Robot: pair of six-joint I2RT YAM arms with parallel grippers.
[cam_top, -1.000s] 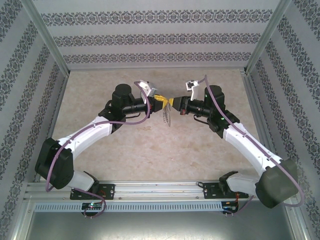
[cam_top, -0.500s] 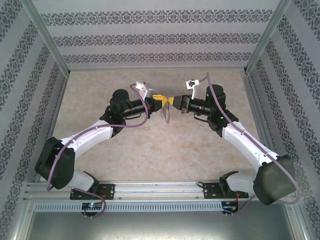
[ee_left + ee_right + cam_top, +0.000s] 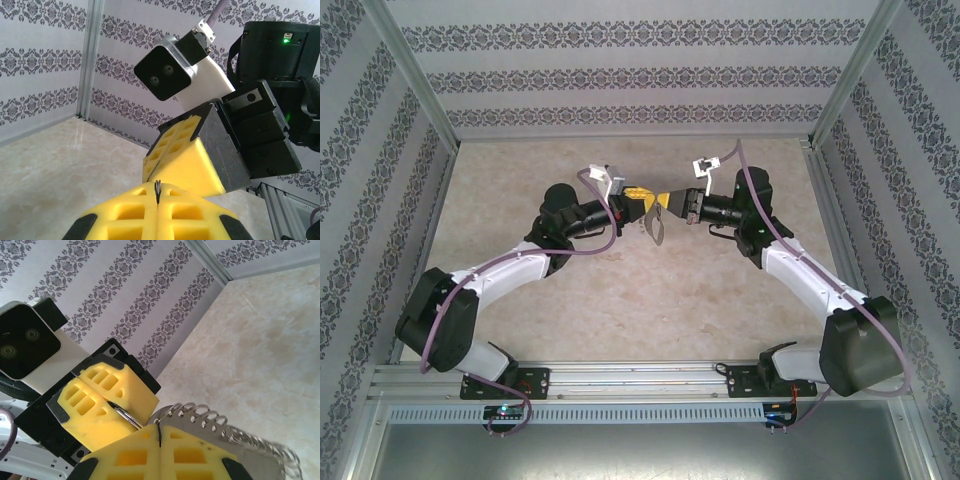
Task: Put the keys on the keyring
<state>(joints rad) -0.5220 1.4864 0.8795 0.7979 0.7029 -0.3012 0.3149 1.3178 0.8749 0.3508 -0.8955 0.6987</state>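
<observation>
Left arm (image 3: 490, 270) reaches in from the lower left, elbow bent, wrist aimed toward table centre. Left gripper (image 3: 645, 200) is up off the table (image 3: 620, 300), its yellow fingers (image 3: 100, 410) pressed flat together. On the right wrist camera I see a thin silvery wire (image 3: 124, 416) coming out of the seam between them, so I read it as clamped on that part of the keyring. On the left wrist camera only a dark sliver shows at the seam.

The keyring (image 3: 655, 228) hangs in the air right under the spot where the two gripper tips meet, clear of the table. Its chain (image 3: 225, 427) of small links curls away just beside the right fingertips.

The keys: I cannot make them out in any view; too small or hidden in the pads.

Right gripper (image 3: 661, 205) faces the left one tip to tip, near touching. Its fingers are squeezed together too, with a dark sliver in the seam; what it is I cannot tell.

Right arm (image 3: 810, 285) comes in from the lower right, mirroring the left.
</observation>
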